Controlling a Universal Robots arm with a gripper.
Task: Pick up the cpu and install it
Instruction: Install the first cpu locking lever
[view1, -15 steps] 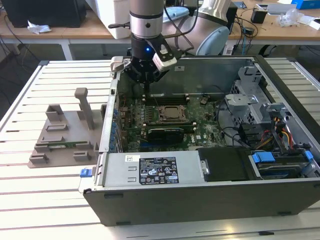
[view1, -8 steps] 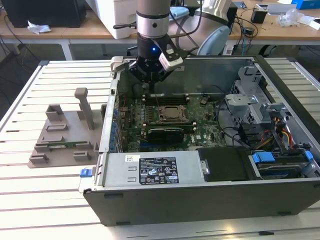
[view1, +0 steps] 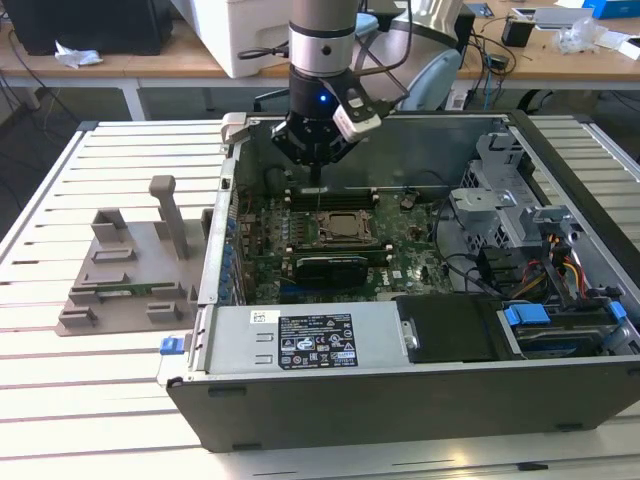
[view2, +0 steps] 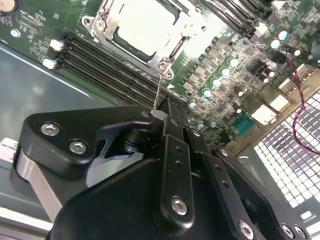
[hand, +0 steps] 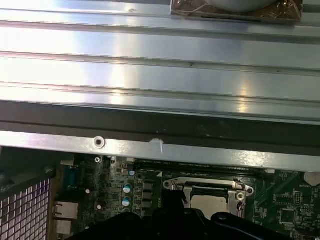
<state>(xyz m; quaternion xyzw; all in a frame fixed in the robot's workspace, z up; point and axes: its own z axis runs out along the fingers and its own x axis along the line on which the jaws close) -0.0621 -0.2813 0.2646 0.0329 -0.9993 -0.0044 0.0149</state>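
The gripper (view1: 316, 168) hangs inside the open computer case (view1: 560, 390), just above the green board (view1: 415, 262). Its black fingers (view2: 172, 125) are pressed close together, and nothing can be seen between them. The cpu (view2: 145, 27) already sits in its socket (view1: 346, 226) on the board, with the metal frame around it. A grey holder block (view1: 130, 270) rests on the table (view1: 60, 390), beside the case

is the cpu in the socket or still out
In the socket: the cpu lies flat inside the socket frame, with the gripper above it.
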